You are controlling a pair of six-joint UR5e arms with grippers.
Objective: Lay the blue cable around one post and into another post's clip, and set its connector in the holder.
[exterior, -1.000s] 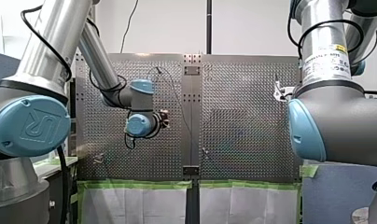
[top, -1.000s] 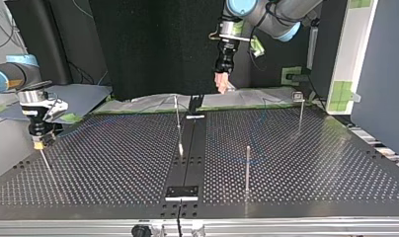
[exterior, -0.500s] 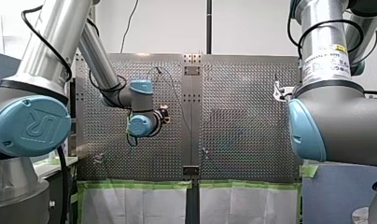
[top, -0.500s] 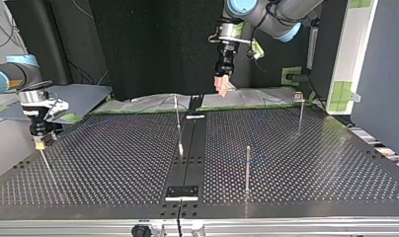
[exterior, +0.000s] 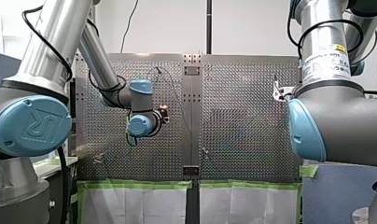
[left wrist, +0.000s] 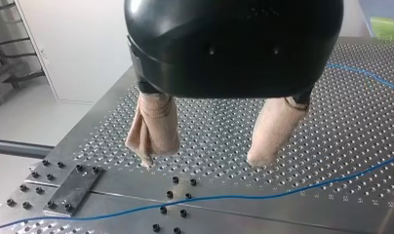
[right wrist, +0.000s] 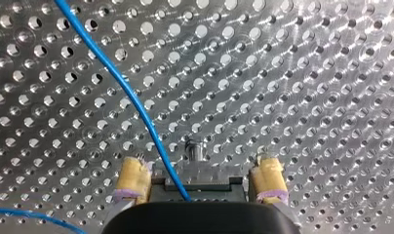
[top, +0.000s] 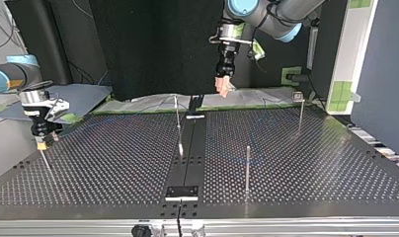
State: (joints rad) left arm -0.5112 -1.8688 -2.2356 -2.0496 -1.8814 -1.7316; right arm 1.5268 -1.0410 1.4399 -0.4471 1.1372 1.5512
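My right gripper (right wrist: 200,165) is low over the counter (top: 113,163), at the left of the top view, and its yellow pads (right wrist: 131,178) are spread apart. The blue cable (right wrist: 134,105) runs on the counter between those pads, closer to one pad than the other, and nothing is pinching it. My left gripper (left wrist: 202,161) hangs high at the top middle of the top view. Its beige pads (left wrist: 153,131) are spread too and hold nothing, and another bit of cable lies on the counter under it. The cable looks loose, not around any post that I can see, and I cannot pick out its connector. I think the first thing that could go wrong is a bad grab: the cable is thin and off to one side, so the pads could close and let it slip out. If a gripper goes down too far, its pads could bump the hard counter. And if I pull the cable fast, it could catch on the thin post (top: 178,123) or miss the post with the clip (top: 299,111).
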